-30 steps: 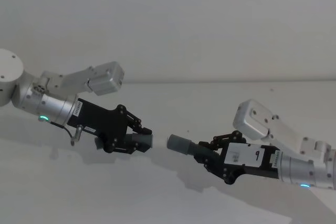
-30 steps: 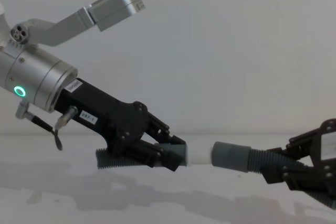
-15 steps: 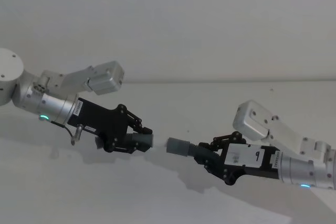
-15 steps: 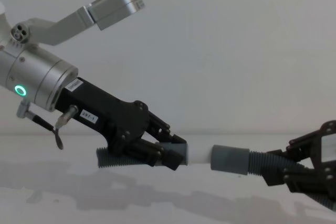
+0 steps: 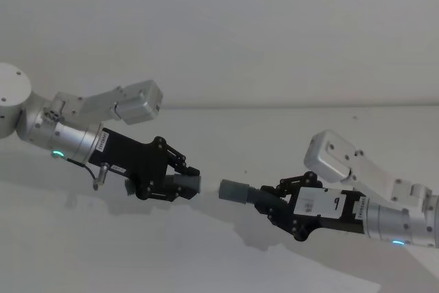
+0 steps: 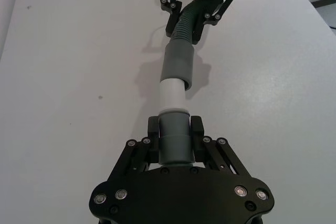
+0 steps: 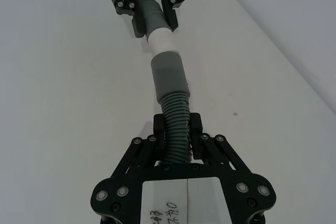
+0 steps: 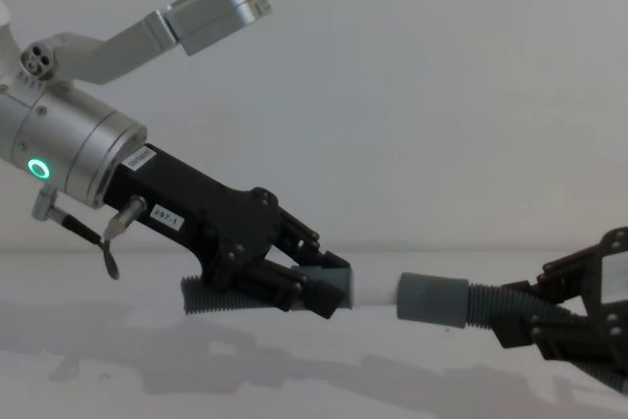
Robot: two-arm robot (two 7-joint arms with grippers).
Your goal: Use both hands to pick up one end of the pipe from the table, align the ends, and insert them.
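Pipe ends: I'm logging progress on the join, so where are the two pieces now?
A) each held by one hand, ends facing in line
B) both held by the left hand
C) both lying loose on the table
A: the left hand grips the short piece, the right hand grips the longer hose, and the white tip meets the grey cuff in line.

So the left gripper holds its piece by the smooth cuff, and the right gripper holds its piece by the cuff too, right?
No. The left gripper does clamp its piece's cuff, but the right gripper grips the ribbed hose behind the right cuff, which juts free ahead of it, as the right wrist view shows.
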